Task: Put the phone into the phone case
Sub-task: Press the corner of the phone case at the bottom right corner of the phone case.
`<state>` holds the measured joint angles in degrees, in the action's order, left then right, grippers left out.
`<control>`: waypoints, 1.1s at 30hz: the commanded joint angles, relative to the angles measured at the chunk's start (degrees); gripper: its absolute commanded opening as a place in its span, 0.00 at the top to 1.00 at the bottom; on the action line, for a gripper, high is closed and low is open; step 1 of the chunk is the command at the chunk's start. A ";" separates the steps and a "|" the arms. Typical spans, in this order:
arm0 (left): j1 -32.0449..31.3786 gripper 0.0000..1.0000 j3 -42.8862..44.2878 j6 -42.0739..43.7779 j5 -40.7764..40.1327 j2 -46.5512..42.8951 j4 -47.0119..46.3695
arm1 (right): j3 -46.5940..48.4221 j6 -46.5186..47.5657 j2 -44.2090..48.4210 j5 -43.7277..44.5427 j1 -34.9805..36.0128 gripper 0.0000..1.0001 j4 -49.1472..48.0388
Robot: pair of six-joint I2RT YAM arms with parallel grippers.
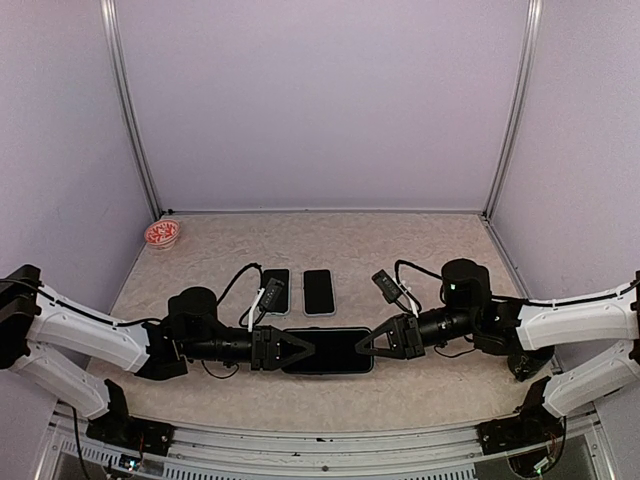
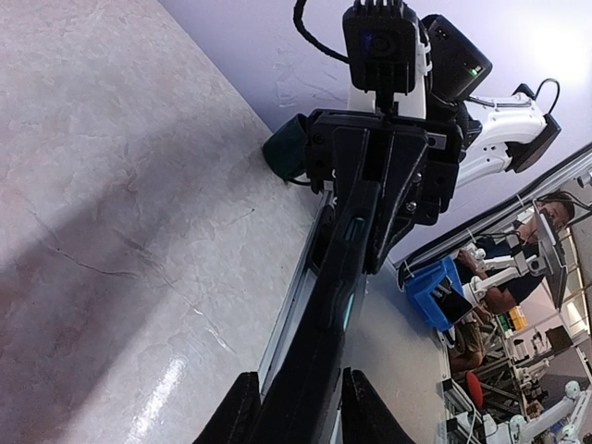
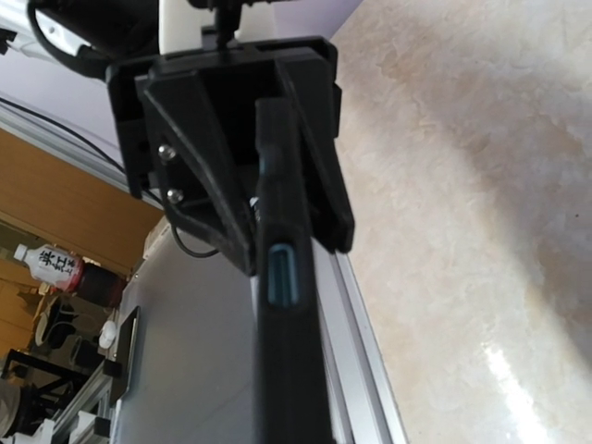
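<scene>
Nearest the top camera, an aluminium rail (image 1: 330,440) is seen along the 6 o'clock edge, with both arm bases bolted at its ends. Beyond it, the beige marbled surface (image 1: 430,250) is closed in by lilac walls (image 1: 320,100) at 9, 12 and 3 o'clock. Metal posts (image 1: 135,110) stand in the far corners. Bare surface is shown across the far half, towards 12 and 1 o'clock.

The left arm (image 1: 90,340) is stretched in from 8 o'clock and the right arm (image 1: 570,320) from 4 o'clock, so the near strip of the surface is spanned by them. Between them a black phone-shaped slab (image 1: 330,351) is held flat, just to the 6 o'clock side of centre. One short end is between the still open jaws of the left gripper (image 1: 295,350) and the other is clamped in the jaws of the right gripper (image 1: 368,346). In the left wrist view a finger (image 2: 236,416) is seen on each side of the slab. Cutouts are shown along its edge, as on a case, but whether a phone is seated inside cannot be told.

Just to 12 o'clock of the slab, two black handsets (image 1: 318,291) are laid side by side. The left one is partly covered by the left wrist camera (image 1: 268,295).

Well apart, a small red-and-white dish (image 1: 161,234) is set in the 10 o'clock corner.
</scene>
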<state>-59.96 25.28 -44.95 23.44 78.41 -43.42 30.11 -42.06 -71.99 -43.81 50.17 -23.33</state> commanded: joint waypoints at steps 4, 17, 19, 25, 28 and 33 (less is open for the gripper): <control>-0.90 0.73 0.87 0.11 3.09 -0.97 -7.12 | 1.08 -0.12 -0.87 8.59 -0.07 1.00 4.42; -0.91 0.81 0.70 0.05 2.93 -1.34 -7.14 | 0.98 -0.60 -0.44 10.56 -0.16 1.00 6.05; -0.90 0.83 0.94 0.13 2.96 -1.45 -7.04 | 1.36 -0.29 -0.28 10.46 -0.29 1.00 6.67; -1.16 0.92 0.66 0.11 2.42 -1.49 -7.86 | 0.53 -0.35 1.05 11.51 -0.28 1.00 6.63; -1.33 0.96 1.22 -0.40 3.24 -0.59 -8.35 | 0.20 -0.87 1.05 10.34 -0.47 1.00 6.06; -1.66 1.00 0.64 -0.30 1.94 -1.02 -8.19 | -0.31 -0.98 1.55 11.34 -0.43 1.00 5.64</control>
<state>-60.03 25.10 -44.97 25.23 78.37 -45.82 30.44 -41.36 -70.17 -42.61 50.15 -20.84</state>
